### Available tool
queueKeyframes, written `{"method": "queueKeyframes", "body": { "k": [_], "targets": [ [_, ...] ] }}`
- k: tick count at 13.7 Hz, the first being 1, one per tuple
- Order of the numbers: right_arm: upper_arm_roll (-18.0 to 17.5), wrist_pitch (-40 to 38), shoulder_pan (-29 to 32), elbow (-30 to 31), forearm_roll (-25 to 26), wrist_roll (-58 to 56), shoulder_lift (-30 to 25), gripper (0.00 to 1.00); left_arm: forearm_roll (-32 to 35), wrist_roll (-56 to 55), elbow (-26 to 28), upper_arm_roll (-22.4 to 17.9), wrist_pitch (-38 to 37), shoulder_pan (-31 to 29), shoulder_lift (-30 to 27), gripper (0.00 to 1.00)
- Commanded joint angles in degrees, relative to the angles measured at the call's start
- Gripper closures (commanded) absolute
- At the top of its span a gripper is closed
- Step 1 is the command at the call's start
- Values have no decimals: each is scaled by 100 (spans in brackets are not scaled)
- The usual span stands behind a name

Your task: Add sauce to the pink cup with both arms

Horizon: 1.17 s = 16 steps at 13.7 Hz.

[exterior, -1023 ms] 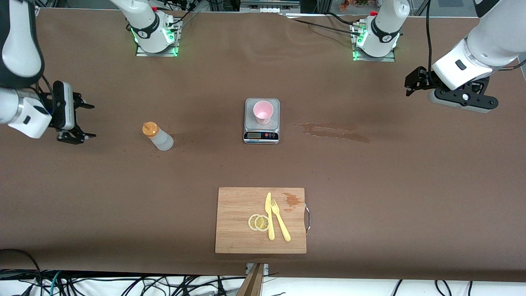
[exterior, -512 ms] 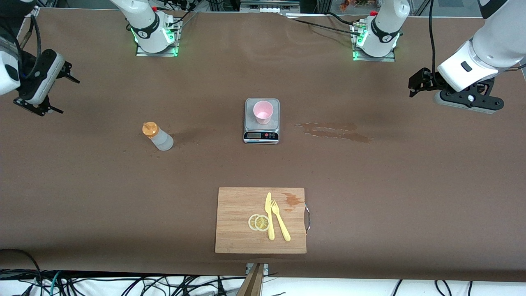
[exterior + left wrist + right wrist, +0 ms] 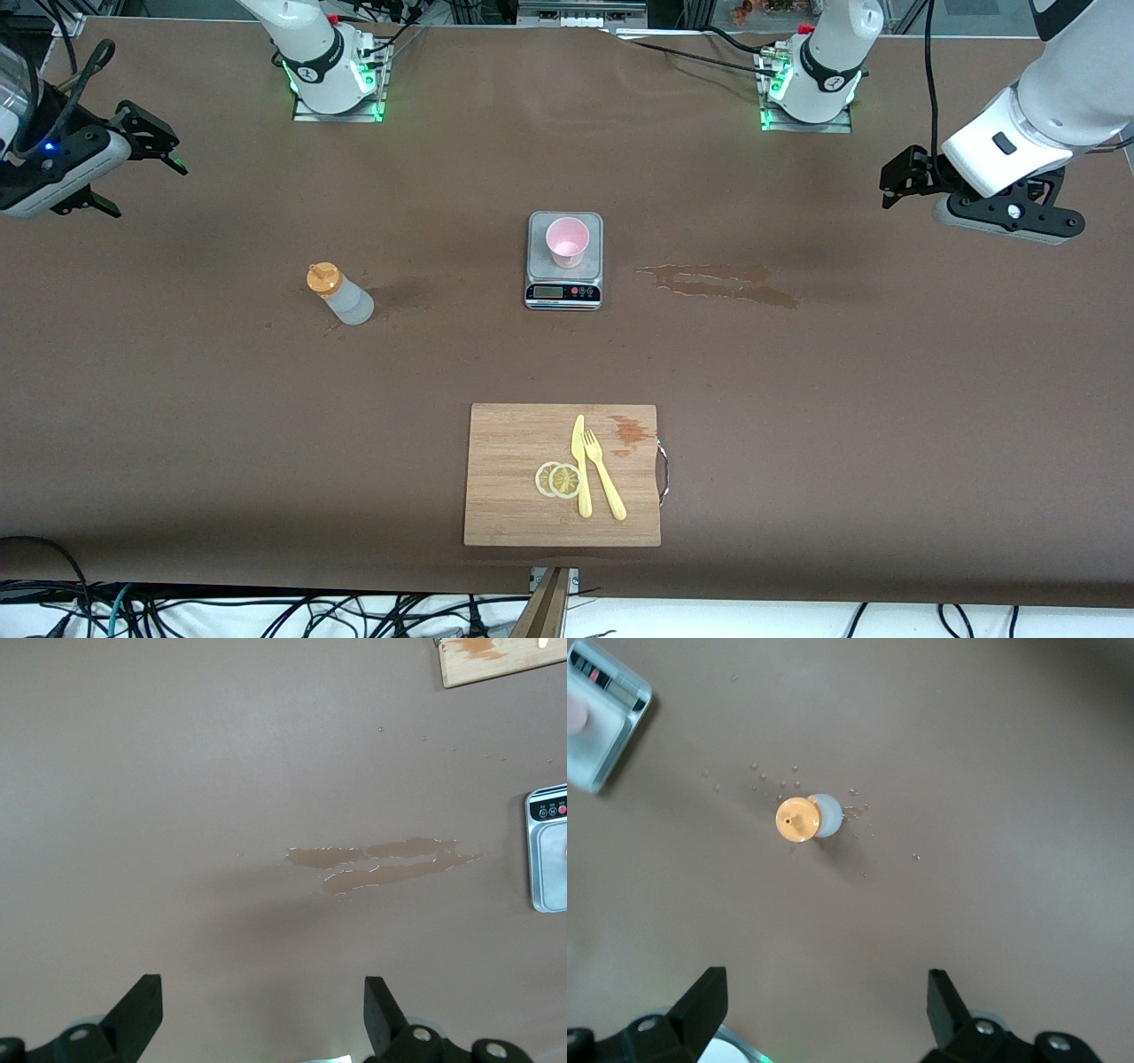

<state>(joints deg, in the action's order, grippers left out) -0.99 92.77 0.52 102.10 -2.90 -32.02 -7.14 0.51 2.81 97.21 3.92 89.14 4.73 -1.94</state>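
Pink cup cut off in wrist views — left end effector and right end effector both spread, empty.

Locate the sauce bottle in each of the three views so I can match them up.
Front view: sauce bottle stands on the table, beside the grey scale, toward the right arm's end.
Left wrist view: not in it; only a wet stain and the scale's edge show.
Right wrist view: seen from above, orange cap near the middle.
Shared landmark: the grey scale, in all three views.
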Motion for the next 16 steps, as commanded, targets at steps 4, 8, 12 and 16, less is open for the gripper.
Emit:
{"method": "queueKeyframes", "body": {
  "k": [4, 8, 12, 16],
  "targets": [
    [-86, -452, 45, -216, 70, 1715, -139, 0, 116, 36, -132, 38, -178, 2, 27, 0],
    [-68, -462, 45, -243, 97, 1804, -148, 0, 116, 1, -132, 169, -178, 55, 27, 0],
    [-51, -409, 45, -243, 193, 1839, -148, 0, 116, 18, -132, 188, -195, 11, 18, 0],
    [-33, -400, 45, -243, 220, 1830, -130, 0, 116, 36, -132, 144, -423, -42, -17, 0]
  ]
}}
